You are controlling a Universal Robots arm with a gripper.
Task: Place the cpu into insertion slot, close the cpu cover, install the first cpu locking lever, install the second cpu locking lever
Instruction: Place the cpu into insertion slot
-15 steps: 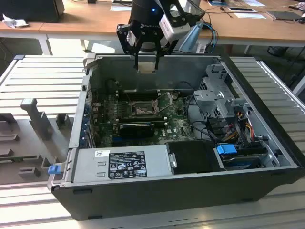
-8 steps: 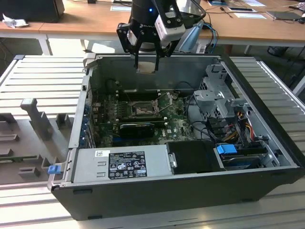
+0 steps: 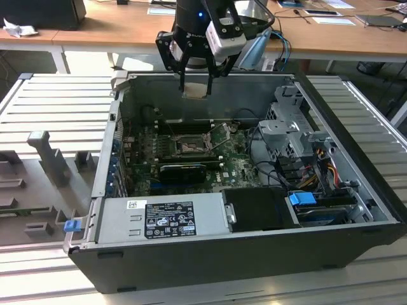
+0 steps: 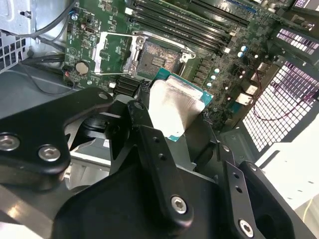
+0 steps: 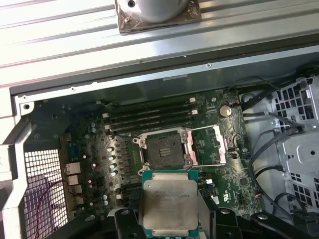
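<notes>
My gripper [image 3: 195, 89] hangs above the motherboard of the open computer case, shut on the cpu [image 3: 194, 89], a flat silvery square chip with a green rim. In both wrist views the cpu [image 5: 169, 201] [image 4: 174, 107] sits between the black fingers [image 4: 142, 112]. Below it on the green motherboard lies the insertion slot [image 3: 189, 147] [image 5: 162, 148] [image 4: 154, 60], its dark pin field bare. The cpu cover [image 5: 207, 144] [image 4: 113, 52] [image 3: 222, 135], a thin metal frame, is swung open to one side of the socket. The chip is well above the board and touches nothing.
Long black memory slots [image 5: 149, 117] run beside the socket. In the case stand a black block [image 3: 181, 170], a grey power supply [image 3: 162, 219] at the near side and a drive cage [image 3: 292, 127] with cables on the exterior view's right. Grey fixtures [image 3: 48, 159] stand on the slatted table.
</notes>
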